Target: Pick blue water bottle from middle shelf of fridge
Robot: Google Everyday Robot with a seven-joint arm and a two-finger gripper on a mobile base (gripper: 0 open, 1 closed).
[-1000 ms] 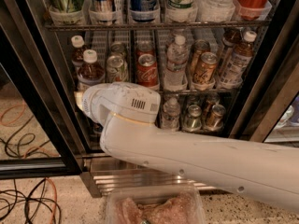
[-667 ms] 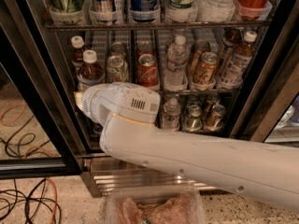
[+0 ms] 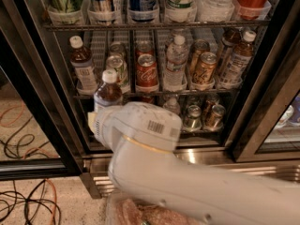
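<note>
The blue water bottle (image 3: 108, 90), with a white cap and dark brown liquid, stands out in front of the left part of the middle shelf (image 3: 154, 93) of the fridge (image 3: 40, 102). Its lower body is hidden behind my white wrist housing (image 3: 140, 128). My gripper (image 3: 103, 114) is just under and around the bottle, shut on it and holding it upright clear of the rack's front. My arm runs from the lower right up to it.
On the middle shelf stand a similar brown bottle (image 3: 82, 65), a Coca-Cola can (image 3: 146, 70), a clear water bottle (image 3: 176, 62), gold cans (image 3: 205, 67) and brown bottles (image 3: 236, 60). Black door frames flank the opening. Cables (image 3: 18, 142) lie on the floor at left. A ribbed steel base (image 3: 211, 157) runs below.
The blue water bottle has come out of its lane, moving right and down toward the camera with my gripper. The wrist has moved with it.
</note>
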